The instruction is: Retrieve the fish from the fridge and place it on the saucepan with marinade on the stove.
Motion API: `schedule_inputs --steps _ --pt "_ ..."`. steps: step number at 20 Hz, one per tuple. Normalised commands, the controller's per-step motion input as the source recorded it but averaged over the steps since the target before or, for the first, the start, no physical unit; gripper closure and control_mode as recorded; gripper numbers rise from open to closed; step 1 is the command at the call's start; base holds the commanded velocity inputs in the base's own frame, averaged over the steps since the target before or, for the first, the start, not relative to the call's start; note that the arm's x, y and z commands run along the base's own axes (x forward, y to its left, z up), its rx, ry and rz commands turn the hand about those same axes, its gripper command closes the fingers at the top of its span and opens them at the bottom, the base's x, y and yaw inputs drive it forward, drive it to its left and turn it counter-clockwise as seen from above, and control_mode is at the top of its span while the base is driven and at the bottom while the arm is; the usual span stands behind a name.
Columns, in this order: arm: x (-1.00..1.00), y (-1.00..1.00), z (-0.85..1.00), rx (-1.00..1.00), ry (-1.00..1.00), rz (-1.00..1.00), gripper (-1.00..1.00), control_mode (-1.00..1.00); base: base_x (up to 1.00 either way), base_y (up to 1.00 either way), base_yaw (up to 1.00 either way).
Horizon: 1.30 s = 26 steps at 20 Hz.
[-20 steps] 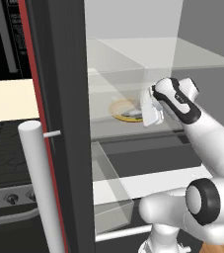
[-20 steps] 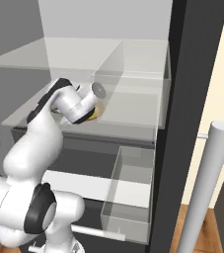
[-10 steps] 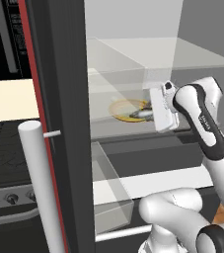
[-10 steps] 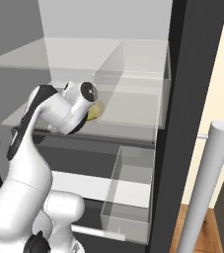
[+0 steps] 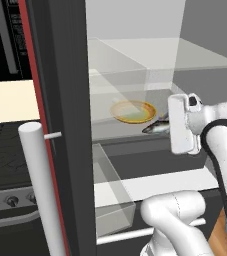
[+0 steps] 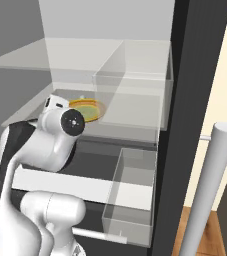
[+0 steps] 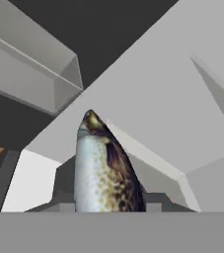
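Note:
The fish (image 5: 156, 128) is silver-grey with a darker speckled back. It hangs clear of the shelf inside the open fridge (image 5: 60, 100), with my gripper (image 5: 167, 128) shut on its tail end. In the hand view the fish (image 7: 103, 173) rises from between the fingers of my gripper (image 7: 106, 205), head pointing away. It is just right of the yellow-rimmed plate (image 5: 133, 111) and off it. The stove (image 5: 5, 160) sits at the lower left, its knobs along the front. The saucepan with marinade is out of view.
The fridge door with its white bar handle (image 5: 42, 190) stands open close on the left, and the other door's handle (image 6: 205, 200) is on the right. A clear drawer (image 6: 130, 195) is pulled out below the shelf. Glass shelves and dividers (image 6: 130, 85) surround the plate (image 6: 87, 107).
My hand has drawn back from over the plate toward the front of the fridge, and the fish now comes with it, lifted off the plate. The elbow has swung down and back.

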Motion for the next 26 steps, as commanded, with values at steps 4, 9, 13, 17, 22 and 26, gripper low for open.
schedule_inputs --steps 4,9,13,17,22,26 --pt "-1.0 -0.12 0.17 0.0 -0.18 -0.01 1.0 -1.0 0.0 0.0 0.0" --pt "-1.0 -0.28 0.13 0.0 -0.17 -0.03 1.0 -1.0 0.0 0.0 0.0" --pt "-1.0 -0.22 0.1 0.0 -0.14 -0.02 1.0 -1.0 0.0 0.0 0.0" --pt "-0.78 0.01 0.01 -0.01 -0.14 -0.02 1.0 -1.0 0.0 0.0 0.0" --pt "-0.09 0.14 0.0 -0.01 -0.09 -0.01 1.0 -1.0 0.0 0.0 0.0" --pt "0.0 0.0 0.0 0.0 0.0 0.0 1.0 -1.0 0.0 0.0 0.0"
